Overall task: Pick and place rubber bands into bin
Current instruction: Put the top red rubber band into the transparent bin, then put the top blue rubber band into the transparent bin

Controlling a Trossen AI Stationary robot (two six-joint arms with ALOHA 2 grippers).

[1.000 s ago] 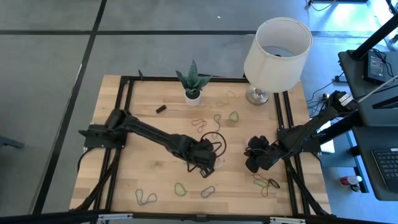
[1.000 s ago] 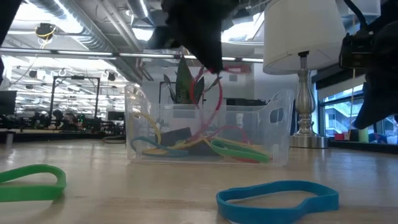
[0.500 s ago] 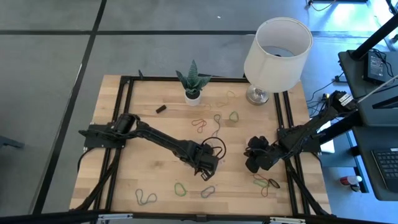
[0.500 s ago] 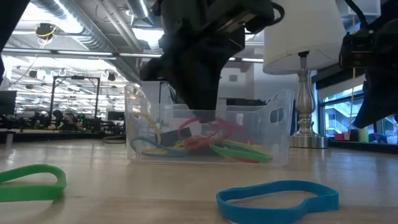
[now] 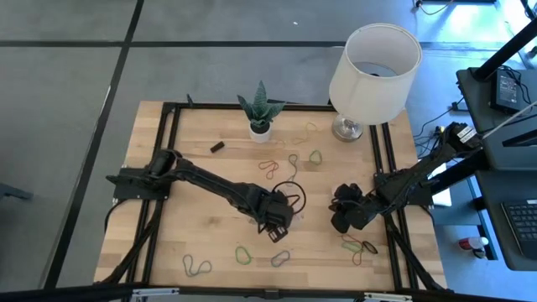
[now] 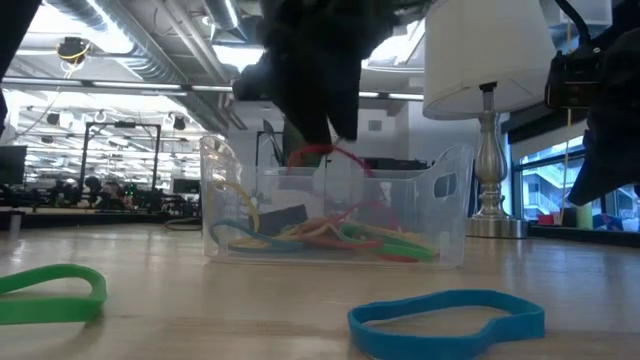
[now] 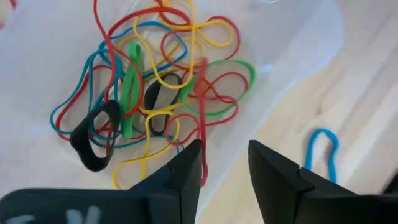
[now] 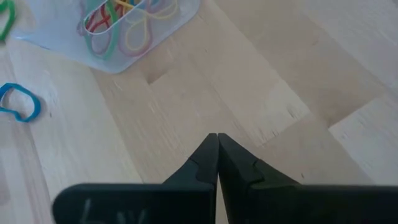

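Note:
The clear bin (image 6: 335,210) stands mid-table and holds several rubber bands (image 7: 155,93) in red, yellow, green, blue and black. My left gripper (image 7: 225,168) hovers open just above the bin (image 5: 289,214), fingers pointing down. A red band (image 6: 320,155) rises from the pile to its fingertips. My right gripper (image 8: 217,155) is shut and holds nothing; it stays low over bare wood to the right of the bin (image 8: 143,25). Loose bands lie around the table: a green one (image 6: 50,293), a blue one (image 6: 445,318) and others (image 5: 315,157). My left gripper is open, and the red band's upper strand (image 7: 202,149) lies against the inner side of one finger (image 7: 186,174). It is not pinched. The band hangs from there down into the bin, its lower part among the other bands.
A white lamp (image 5: 373,67) stands at the far right, a potted plant (image 5: 260,126) at the far middle, with a small black piece (image 5: 216,147) near it. More loose bands (image 5: 359,246) lie along the near edge (image 5: 197,267) and near my right arm.
My left gripper went down into the bin with the red band, then rose again above the rim and opened. The red band, which had hung stretched from the shut fingers, now sags with most of it in the bin.

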